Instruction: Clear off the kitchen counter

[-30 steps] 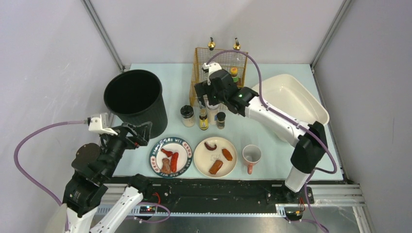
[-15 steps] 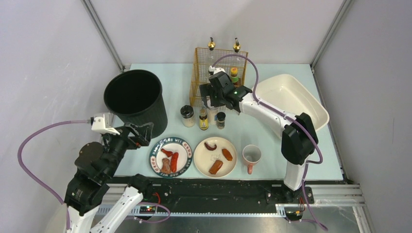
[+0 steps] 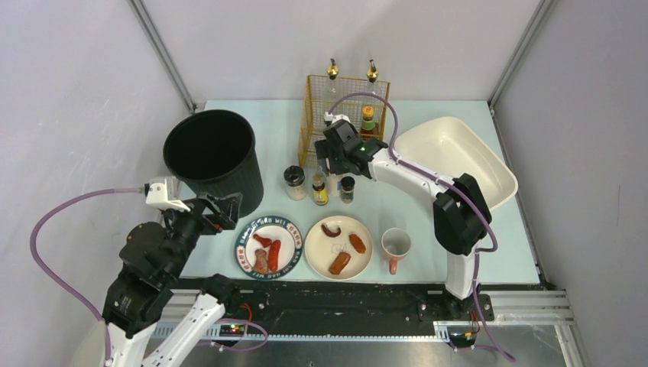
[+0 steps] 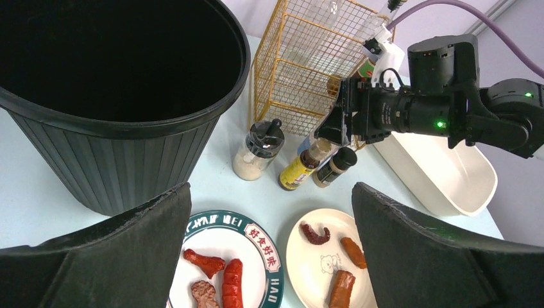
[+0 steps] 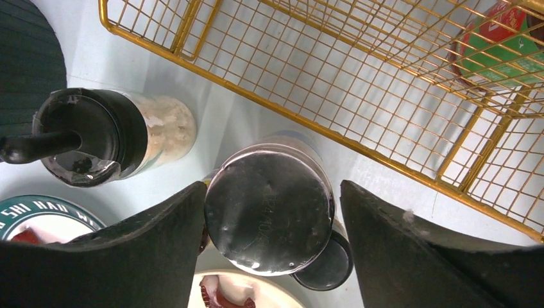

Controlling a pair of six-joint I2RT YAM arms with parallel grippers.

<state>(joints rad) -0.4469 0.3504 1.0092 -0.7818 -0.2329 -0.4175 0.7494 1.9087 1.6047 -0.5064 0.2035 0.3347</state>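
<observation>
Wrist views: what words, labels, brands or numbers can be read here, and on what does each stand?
"SHI HAO": green rim of the plate, right wrist view.
"好食好味": red panel on that rim, left wrist view.
Stamped marks on the metal cap: too faint to read.
On the jar label in the wire rack: blurred.
On the yellow bottle label: too small.

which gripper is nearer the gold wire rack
Right. The right gripper hangs just in front of the rack, over a jar; the left gripper sits near the black bin.

On the counter [image 4: 29, 199], a black bin [image 4: 122, 141] stood left of a gold wire rack [image 4: 301, 77]; a white tub [image 4: 414, 176] lay right.
</observation>
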